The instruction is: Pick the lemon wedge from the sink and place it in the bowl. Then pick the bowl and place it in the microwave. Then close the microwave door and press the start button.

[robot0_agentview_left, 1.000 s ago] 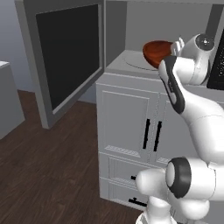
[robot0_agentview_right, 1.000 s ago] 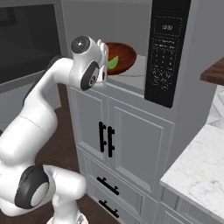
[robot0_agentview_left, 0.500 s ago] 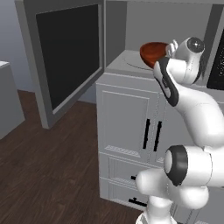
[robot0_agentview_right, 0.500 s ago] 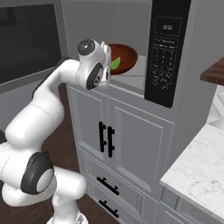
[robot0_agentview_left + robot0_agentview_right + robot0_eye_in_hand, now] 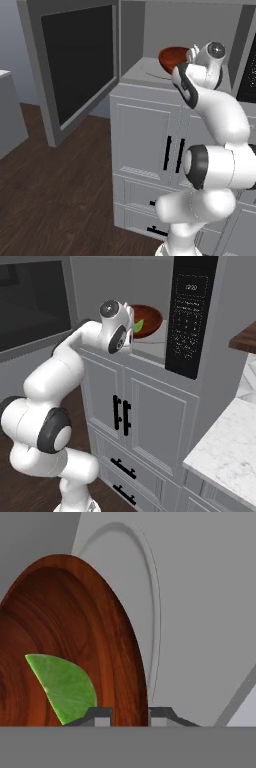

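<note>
The pincer (image 5: 129,713) grips the rim of the glossy reddish-brown wooden bowl (image 5: 75,642), which sits inside the grey boxy microwave (image 5: 195,311). A bright lime-green lemon wedge (image 5: 65,687) lies in that bowl.

Glossy wooden bowl (image 5: 75,632)

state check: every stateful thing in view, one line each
Large grey boxy microwave: cavity open, bowl inside.
Grey-framed microwave door with dark glass window: swung wide open.
Glossy reddish-brown wooden bowl: tilted, held by its rim over the round turntable.
Small lime-green lemon wedge: lying in the bowl.
Gripper: shut on the bowl rim.
Grey cabinet doors with black handles: closed.
</note>
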